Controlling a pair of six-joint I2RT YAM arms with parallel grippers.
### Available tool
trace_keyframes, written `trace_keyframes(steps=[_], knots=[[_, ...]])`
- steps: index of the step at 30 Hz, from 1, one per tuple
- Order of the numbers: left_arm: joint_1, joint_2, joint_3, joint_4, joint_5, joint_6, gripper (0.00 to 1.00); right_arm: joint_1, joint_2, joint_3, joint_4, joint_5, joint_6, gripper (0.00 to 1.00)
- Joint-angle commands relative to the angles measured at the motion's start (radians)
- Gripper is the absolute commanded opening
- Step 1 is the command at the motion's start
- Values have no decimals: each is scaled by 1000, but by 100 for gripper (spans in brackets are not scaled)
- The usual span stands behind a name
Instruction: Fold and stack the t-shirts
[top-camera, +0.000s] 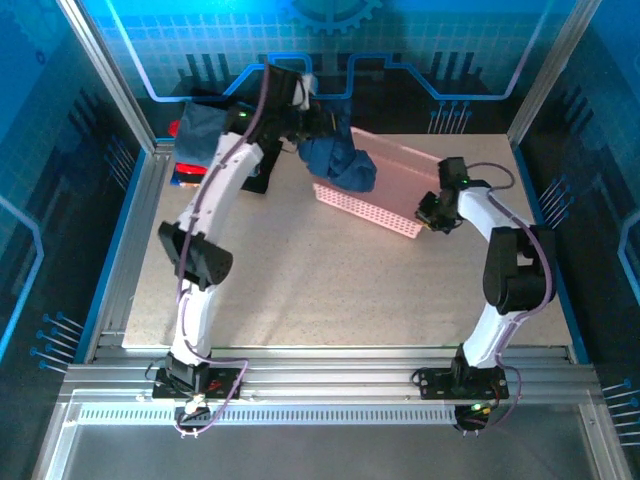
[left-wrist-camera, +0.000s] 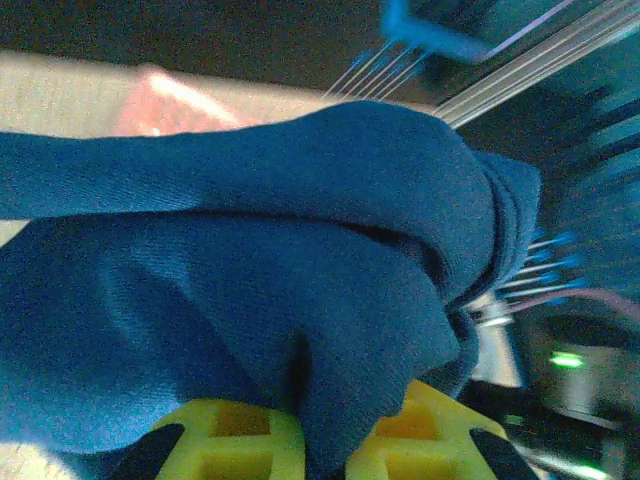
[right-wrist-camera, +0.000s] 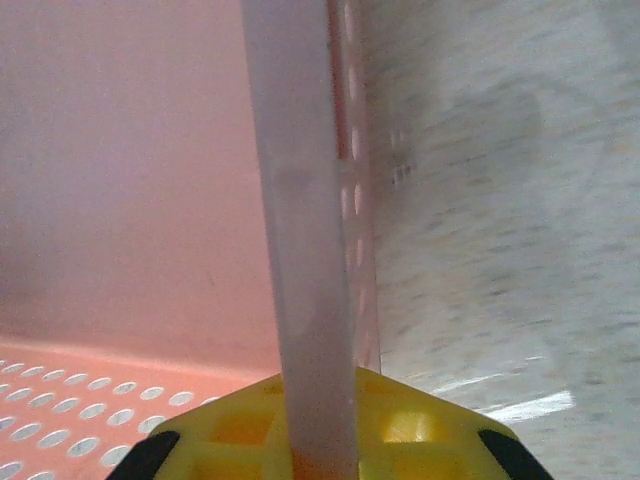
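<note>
A dark navy t-shirt (top-camera: 340, 160) hangs bunched above the left end of the pink basket (top-camera: 385, 212). My left gripper (top-camera: 300, 105) is shut on its top; in the left wrist view the blue cloth (left-wrist-camera: 300, 280) is pinched between the yellow fingers (left-wrist-camera: 225, 440) of the left gripper (left-wrist-camera: 330, 445). My right gripper (top-camera: 432, 210) is shut on the basket's right-end rim, and the pale pink wall (right-wrist-camera: 300, 250) runs up between the jaws of the right gripper (right-wrist-camera: 320, 445). Folded t-shirts lie stacked at the back left, slate-blue (top-camera: 200, 132) over red (top-camera: 188, 168).
The speckled table (top-camera: 330, 290) stretches in front of the basket. Aluminium frame rails (top-camera: 150, 190) border the table on the left and at the near edge. The left arm's long white link (top-camera: 215, 195) reaches diagonally over the table's left side.
</note>
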Motion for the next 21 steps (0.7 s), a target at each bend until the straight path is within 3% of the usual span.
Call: trace_keyframes(steps=[1, 5, 11, 15, 17, 19, 20, 21], knots=[[23, -66, 43, 5, 41, -33, 0, -83, -42, -51, -52, 39, 142, 10], [27, -74, 13, -5, 50, -24, 0, -169, -79, -86, -36, 54, 209, 9], [-5, -49, -171, 57, 94, -16, 0, -239, -108, -145, -20, 60, 332, 10], [-48, 2, -334, 166, 195, -35, 4, -250, -144, -215, 10, 95, 468, 10], [-66, 28, -390, 222, 266, -64, 41, -260, -172, -261, 44, 118, 559, 10], [-77, 25, -443, 267, 287, -87, 67, -268, -191, -299, 82, 143, 629, 10], [-77, 19, -456, 278, 294, -88, 87, -272, -191, -302, 84, 155, 645, 9], [-77, 9, -466, 286, 299, -86, 99, -277, -184, -298, 84, 162, 662, 10]])
